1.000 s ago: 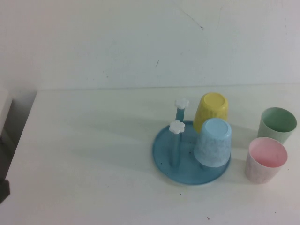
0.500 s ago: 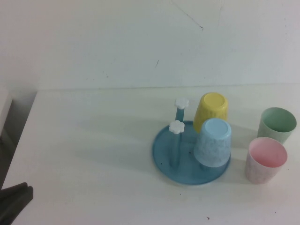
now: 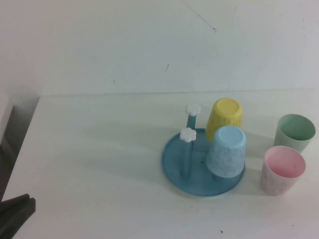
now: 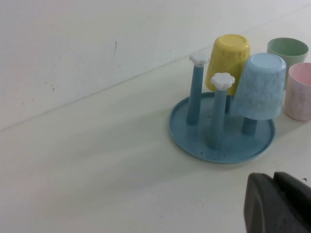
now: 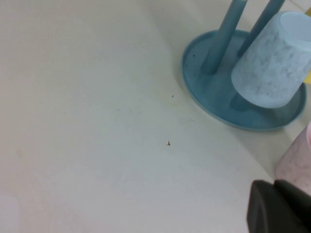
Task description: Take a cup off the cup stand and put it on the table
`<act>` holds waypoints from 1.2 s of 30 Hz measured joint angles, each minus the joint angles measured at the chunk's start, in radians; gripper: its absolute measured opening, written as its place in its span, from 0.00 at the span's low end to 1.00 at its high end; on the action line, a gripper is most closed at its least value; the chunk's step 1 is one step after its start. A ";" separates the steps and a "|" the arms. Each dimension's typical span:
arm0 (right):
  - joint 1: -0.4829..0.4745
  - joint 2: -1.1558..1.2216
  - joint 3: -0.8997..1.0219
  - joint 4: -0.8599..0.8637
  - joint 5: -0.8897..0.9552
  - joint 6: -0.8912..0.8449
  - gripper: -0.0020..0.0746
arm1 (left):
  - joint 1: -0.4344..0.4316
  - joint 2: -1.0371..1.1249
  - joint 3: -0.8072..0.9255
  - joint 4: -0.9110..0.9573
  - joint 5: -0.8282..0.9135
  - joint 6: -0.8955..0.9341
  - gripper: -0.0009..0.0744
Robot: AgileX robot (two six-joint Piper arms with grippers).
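Cup (image 3: 295,131): the mint-green tumbler stands upright, mouth up, on the bench (image 3: 99,164) near its right edge, just behind the pink cup (image 3: 282,169) and apart from the cup stand (image 3: 174,167). Judged from this, it is already off the stand. The yellow cup (image 3: 225,117) and light blue cup (image 3: 227,151) sit inverted over pegs, presumably to drain.

Left end effector (image 3: 15,214) sits at the bench's near left corner, holding nothing; it is fully shut. Right end effector (image 5: 279,208) hovers over the bench near the stand, empty; it is likewise fully shut.
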 joint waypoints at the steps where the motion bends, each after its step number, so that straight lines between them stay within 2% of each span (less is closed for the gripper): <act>1: 0.000 0.000 0.000 0.002 0.005 0.000 0.02 | 0.000 0.000 0.000 0.000 0.000 0.000 0.01; 11: 0.000 0.000 0.000 0.002 0.009 0.000 0.02 | 0.011 0.000 0.000 -0.028 0.000 0.000 0.01; 14: 0.000 0.000 0.000 0.002 0.013 0.000 0.02 | 0.084 -0.002 0.000 -0.103 0.002 0.002 0.01; 20: 0.000 0.000 0.000 0.018 0.014 0.000 0.02 | 0.329 -0.053 0.015 -0.177 -0.014 0.002 0.01; 25: 0.000 0.000 0.000 0.018 0.015 0.000 0.02 | 0.482 -0.155 0.133 -0.193 -0.141 0.002 0.01; 30: 0.000 0.000 0.000 0.023 0.017 0.000 0.02 | 0.571 -0.237 0.338 -0.209 -0.316 0.028 0.01; 36: 0.000 0.000 0.000 0.025 0.017 0.000 0.02 | 0.624 -0.300 0.506 -0.232 -0.334 0.107 0.01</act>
